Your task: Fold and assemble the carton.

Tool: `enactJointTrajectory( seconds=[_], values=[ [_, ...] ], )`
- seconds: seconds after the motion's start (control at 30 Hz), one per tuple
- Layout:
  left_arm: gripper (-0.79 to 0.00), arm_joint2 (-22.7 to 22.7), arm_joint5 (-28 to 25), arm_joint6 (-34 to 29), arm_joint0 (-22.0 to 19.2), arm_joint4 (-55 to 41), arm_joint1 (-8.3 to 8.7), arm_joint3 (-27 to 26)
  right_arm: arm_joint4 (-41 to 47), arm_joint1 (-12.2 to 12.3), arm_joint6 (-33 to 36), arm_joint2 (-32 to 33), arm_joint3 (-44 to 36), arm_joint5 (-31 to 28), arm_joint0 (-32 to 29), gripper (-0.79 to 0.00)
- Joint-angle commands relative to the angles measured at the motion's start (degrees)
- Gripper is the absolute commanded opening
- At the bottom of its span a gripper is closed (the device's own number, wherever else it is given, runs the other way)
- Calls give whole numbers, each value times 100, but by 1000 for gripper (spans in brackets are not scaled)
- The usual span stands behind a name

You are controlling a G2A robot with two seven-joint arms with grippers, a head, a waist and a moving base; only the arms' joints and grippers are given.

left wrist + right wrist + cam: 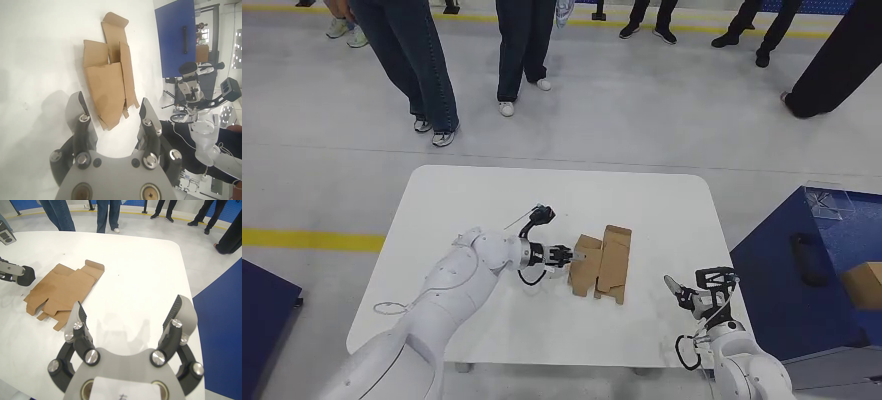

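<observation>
White table, rounded corners, seen from above.

Left arm: reaches in from the near left side, across the table toward its middle. The left gripper sits low over the tabletop and points right, at the carton. Fingers spread wide, nothing held between them. In the left wrist view the carton's nearest end lies in line with the gap between the two fingers. The tip is over the carton's left part; whether it touches the cardboard cannot be told.

Middle, a little right of centre: the carton. Plain brown cardboard, still a flat blank, lying on the tabletop. It is not erected; the panels are layered one over another. One narrow panel runs along its right side, with a wider panel overlapping it on the left. At the far end a tuck flap with rounded corners curls up slightly off the table. At the near end several small flaps and tabs stick out, uneven and unfolded. A faint darker patch shows on the wide panel.

Right arm: comes up at the table's near right corner. The right gripper hangs over the tabletop there, apart from the carton, which lies to its left. Fingers spread wide, ribbed pads facing each other, nothing between them.

Far right, off the table: a blue cabinet with a dark handle stands on the floor.
</observation>
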Motion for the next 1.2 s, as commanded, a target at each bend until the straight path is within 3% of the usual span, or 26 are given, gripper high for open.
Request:
enactJointTrajectory(
  seconds=[0.0, 0.13, 0.3, 0.53, 0.67, 0.7, 0.73, 0.77, 1.13, 1.17],
  values=[
    [-332, 9, -12, 2, 4, -9, -51, 66, 0, 0, 0, 0, 0, 0, 0, 0],
    [-409, 27, -77, -3, 0, -22, -164, 180, 0, 0, 0, 0, 0, 0, 0, 0],
    [-428, 26, -80, -67, 4, -75, -293, 348, 0, 0, 0, 0, 0, 0, 0, 0],
    [-397, 27, 78, -47, 25, -43, -424, 576, 0, 0, 0, 0, 0, 0, 0, 0],
    [-437, -8, 40, -73, 38, -87, -466, 617, 0, 0, 0, 0, 0, 0, 0, 0],
    [-526, -8, 40, -73, 38, -87, -466, 617, 0, 0, 0, 0, 0, 0, 0, 0],
    [-776, -8, 40, -73, 38, -87, -466, 617, 0, 0, 0, 0, 0, 0, 0, 0],
    [-785, -8, 40, -73, 38, -87, -466, 617, 0, 0, 0, 0, 0, 0, 0, 0],
    [-785, -8, 40, -73, 38, -87, -466, 617, 0, 0, 0, 0, 0, 0, 0, 0],
    [-459, -8, 40, -73, 38, -87, -466, 617, 0, 0, 0, 0, 0, 0, 0, 0]
  ],
)
